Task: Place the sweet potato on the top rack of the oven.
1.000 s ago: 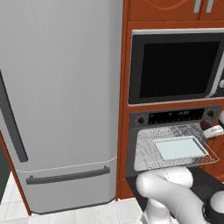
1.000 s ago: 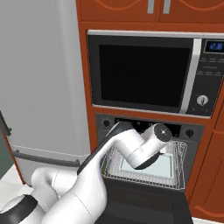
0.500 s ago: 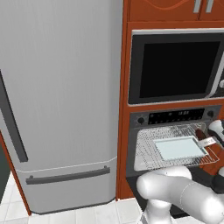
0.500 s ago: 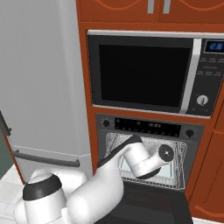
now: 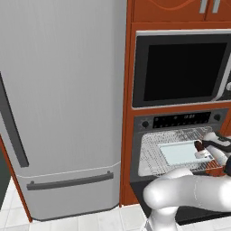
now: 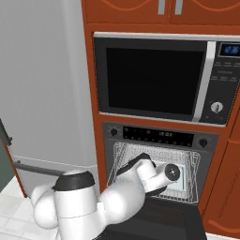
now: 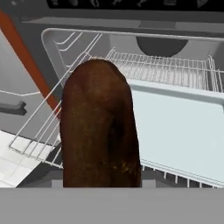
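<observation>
The tool (image 5: 201, 146) grips a rough, dark brown sweet potato (image 7: 99, 127). It hangs above the wire top rack (image 7: 170, 65) and its smooth pale tray (image 7: 179, 131).

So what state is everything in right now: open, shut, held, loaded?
oven: door open.
top rack: pulled out, carrying the tray.
tray: bare, lying flat on the rack.
sweet potato: gripped, held over the rack's front edge, not yet set down.
gripper: jaws shut on the sweet potato.
microwave: door shut.
fridge: doors shut.
</observation>
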Motion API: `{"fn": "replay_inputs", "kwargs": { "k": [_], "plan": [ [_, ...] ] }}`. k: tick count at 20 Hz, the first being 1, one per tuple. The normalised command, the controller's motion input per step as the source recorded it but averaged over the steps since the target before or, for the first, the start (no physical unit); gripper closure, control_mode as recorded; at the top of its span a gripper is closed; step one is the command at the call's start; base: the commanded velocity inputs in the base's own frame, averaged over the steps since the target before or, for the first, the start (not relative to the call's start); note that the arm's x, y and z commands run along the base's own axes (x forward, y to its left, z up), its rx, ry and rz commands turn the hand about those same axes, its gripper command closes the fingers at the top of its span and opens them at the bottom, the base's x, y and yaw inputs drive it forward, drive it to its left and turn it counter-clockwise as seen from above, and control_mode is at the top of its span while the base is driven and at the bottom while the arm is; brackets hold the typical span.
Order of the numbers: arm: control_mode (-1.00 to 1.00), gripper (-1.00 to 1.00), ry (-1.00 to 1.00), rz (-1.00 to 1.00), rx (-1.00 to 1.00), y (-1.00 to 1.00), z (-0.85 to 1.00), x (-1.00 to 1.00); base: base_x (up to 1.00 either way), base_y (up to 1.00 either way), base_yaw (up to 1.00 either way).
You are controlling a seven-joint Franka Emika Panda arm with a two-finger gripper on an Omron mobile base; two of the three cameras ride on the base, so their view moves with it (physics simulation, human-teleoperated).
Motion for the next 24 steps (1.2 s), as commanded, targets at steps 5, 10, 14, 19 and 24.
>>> {"fn": "replay_inputs", "kwargs": {
  "k": [5, 10, 14, 19, 24],
  "plan": [
    [-1.0, 1.0, 0.08, -0.06, 0.0, 0.0, -0.41, 0.44, 0.0, 0.0, 0.0],
    [-1.0, 1.0, 0.06, -0.07, 0.0, 0.0, -0.28, 0.36, 0.0, 0.0, 0.0],
    [-1.0, 1.0, 0.02, -0.06, 0.0, -0.02, -0.38, 0.25, 0.0, 0.0, 0.0],
    [-1.0, 1.0, 0.03, -0.04, 0.0, 0.0, -0.49, 0.2, 0.0, 0.0, 0.0],
    [-1.0, 1.0, 0.0, 0.0, 0.0, 0.0, -0.26, 0.26, 0.0, 0.0, 0.0]
  ]
}}
